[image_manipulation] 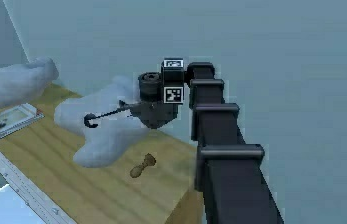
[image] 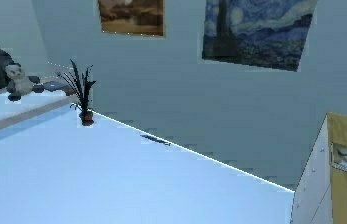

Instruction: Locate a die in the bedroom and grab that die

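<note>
At the wooden bench (image_manipulation: pixel 81 185), the gripper (image_manipulation: pixel 95 121) is hanging by white cloth (image_manipulation: pixel 103 146); I cannot tell whether it is holding anything. Ahead, open floor (image: pixel 101 175) is running to a blue wall (image: pixel 181 100).

no legible text, no readable labels

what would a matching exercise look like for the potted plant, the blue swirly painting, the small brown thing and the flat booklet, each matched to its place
Things:
1. potted plant
2. blue swirly painting
3. small brown object
4. flat booklet

Places:
a. on the wooden tabletop, near the arm side view's left edge
b. on the wall, right of a brownish painting
c. close to the wall, toward the forward view's left
d. on the wooden tabletop, just left of the dark arm

Pairs: 1-c, 2-b, 3-d, 4-a
</note>
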Robot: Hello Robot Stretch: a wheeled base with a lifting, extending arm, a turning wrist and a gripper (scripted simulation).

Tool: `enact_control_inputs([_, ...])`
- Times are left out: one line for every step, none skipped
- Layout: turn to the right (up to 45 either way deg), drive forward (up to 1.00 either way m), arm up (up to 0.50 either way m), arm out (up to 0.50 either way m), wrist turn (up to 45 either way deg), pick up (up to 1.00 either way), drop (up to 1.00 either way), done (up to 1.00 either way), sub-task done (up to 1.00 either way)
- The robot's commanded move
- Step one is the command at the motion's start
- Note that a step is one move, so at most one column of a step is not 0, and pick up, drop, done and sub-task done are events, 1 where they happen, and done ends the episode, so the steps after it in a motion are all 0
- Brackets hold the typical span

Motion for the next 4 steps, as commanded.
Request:
enact_control_inputs([0.0, 0.0, 0.0, 0.0, 12.0, 0.0, 0.0, 0.0, 0.0])
enact_control_inputs([0.0, 0.0, -0.26, 0.0, 0.0, 0.0, 0.0, 0.0, 0.0])
enact_control_inputs([0.0, 0.0, 0.0, 0.0, 0.0, 1.0, 0.0, 0.0, 0.0])
enact_control_inputs([0.0, 0.0, 0.1, 0.0, 0.0, 0.0, 0.0, 0.0, 0.0])
